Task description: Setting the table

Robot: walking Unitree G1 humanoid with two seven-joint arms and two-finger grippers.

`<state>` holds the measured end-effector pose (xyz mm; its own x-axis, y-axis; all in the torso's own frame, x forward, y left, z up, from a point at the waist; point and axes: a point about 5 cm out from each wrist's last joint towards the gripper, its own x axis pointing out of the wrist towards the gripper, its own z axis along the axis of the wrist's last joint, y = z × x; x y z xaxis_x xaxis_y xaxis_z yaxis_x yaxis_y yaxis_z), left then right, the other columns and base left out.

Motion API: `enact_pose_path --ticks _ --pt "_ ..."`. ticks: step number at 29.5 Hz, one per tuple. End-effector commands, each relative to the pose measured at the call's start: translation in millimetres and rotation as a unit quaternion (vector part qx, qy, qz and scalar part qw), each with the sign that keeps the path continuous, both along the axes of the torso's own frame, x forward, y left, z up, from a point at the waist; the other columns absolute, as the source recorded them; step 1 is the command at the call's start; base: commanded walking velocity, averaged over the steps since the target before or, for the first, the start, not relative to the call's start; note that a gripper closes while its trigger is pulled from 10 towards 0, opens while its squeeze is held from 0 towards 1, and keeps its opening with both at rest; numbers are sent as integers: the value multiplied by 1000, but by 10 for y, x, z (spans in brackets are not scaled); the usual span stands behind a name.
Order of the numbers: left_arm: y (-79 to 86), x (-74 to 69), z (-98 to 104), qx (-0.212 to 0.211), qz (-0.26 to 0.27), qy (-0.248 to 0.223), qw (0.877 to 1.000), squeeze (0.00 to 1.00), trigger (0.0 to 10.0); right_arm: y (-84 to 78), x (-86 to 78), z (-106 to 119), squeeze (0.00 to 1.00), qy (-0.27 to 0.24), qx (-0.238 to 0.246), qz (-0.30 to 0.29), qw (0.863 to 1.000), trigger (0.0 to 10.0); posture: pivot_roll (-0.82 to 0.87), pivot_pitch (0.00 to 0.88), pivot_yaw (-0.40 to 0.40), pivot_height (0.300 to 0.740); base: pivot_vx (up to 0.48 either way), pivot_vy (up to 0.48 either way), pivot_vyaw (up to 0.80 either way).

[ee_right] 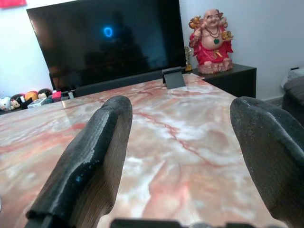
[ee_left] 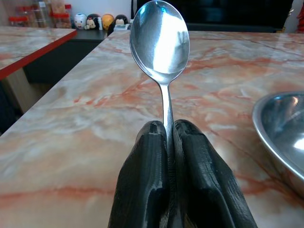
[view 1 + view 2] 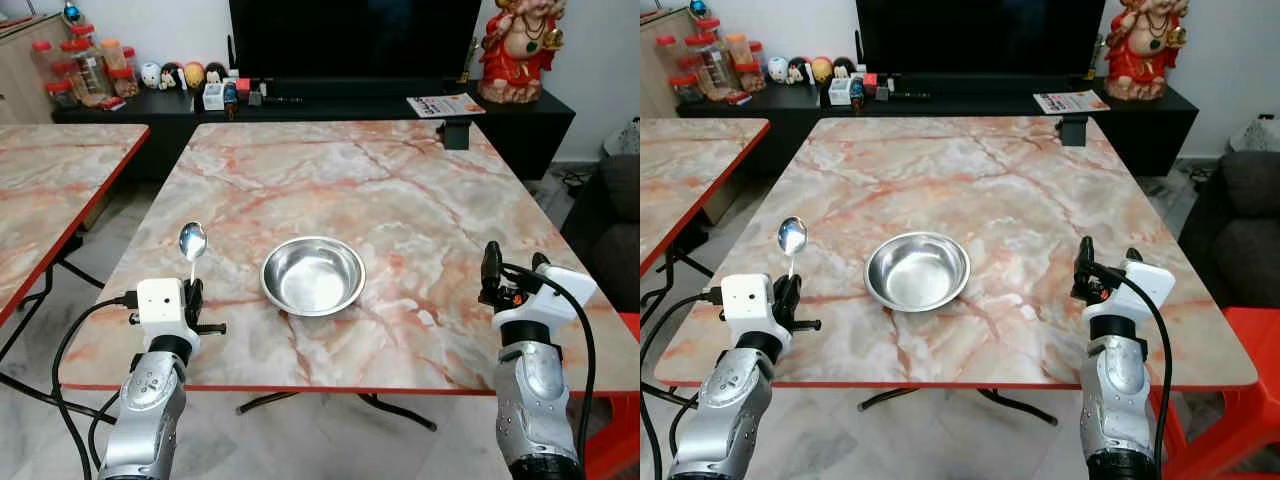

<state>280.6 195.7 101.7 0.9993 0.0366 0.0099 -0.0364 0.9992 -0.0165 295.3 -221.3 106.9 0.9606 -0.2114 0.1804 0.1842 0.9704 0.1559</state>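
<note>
A shiny steel bowl (image 3: 313,275) sits on the marble table (image 3: 400,190), near its front edge and a little left of centre. My left gripper (image 3: 193,295) is shut on the handle of a metal spoon (image 3: 192,243), which stands upright with its bowl end up, just left of the steel bowl. In the left wrist view the spoon (image 2: 160,42) rises from between the two closed black fingers (image 2: 147,180). My right gripper (image 3: 512,268) hovers over the table's front right part, open, with nothing between its fingers (image 1: 90,161).
A second marble table (image 3: 50,180) stands to the left with a gap between. Behind the table is a black TV cabinet (image 3: 520,115) with jars, small figures and a red statue (image 3: 520,50). A small black stand (image 3: 455,132) sits at the table's far right edge. A red chair (image 3: 1240,400) is at right.
</note>
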Motion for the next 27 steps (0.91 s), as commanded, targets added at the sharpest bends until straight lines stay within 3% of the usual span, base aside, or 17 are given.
enact_pose_path --ticks 1,13,27 --pt "-10 8 54 9 -7 -6 1000 0 10000 18 6 34 0 -2 -6 4 1000 10000 8 0 11 740 255 0 0" --pt "-1 -7 68 6 -9 -10 1000 0 10000 25 25 36 0 -1 -4 7 1000 10000 13 0 6 740 85 0 0" --pt "-97 -18 24 7 -53 8 999 0 10000 42 6 8 0 5 -2 10 1000 10000 9 0 12 740 0 0 0"
